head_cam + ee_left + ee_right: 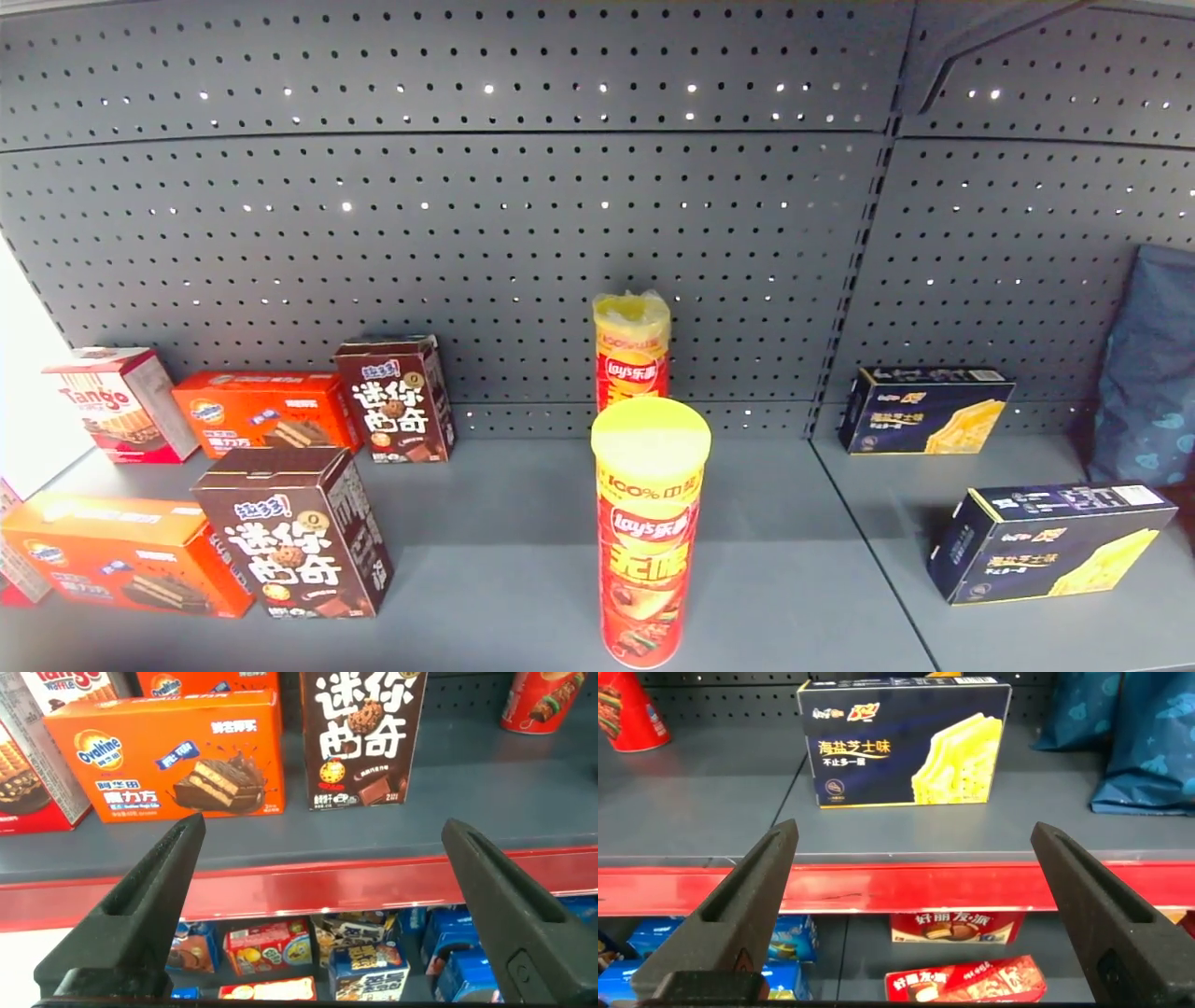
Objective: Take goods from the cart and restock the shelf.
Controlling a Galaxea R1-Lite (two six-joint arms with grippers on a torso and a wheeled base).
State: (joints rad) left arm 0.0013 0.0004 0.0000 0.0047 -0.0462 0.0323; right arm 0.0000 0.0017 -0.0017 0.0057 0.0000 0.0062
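Observation:
My left gripper (322, 826) is open and empty in front of the shelf's red front edge (308, 882). Just beyond it stand an orange cake box (168, 756) and a brown cookie box (363, 737). My right gripper (913, 831) is also open and empty, facing a dark blue cracker box (901, 742) standing on the shelf. In the head view, two red chip cans with yellow lids stand mid-shelf, one at the front (647, 532) and one behind (632, 350). Brown cookie boxes (299, 532) and orange boxes (121, 555) fill the left side.
Two dark blue cracker boxes (1046, 539) (924, 409) and a blue bag (1148, 373) sit on the right section. A red and white wafer box (117, 403) stands far left. Packed goods (308, 961) fill the lower shelf. Bare shelf floor (504, 523) lies between the brown boxes and the cans.

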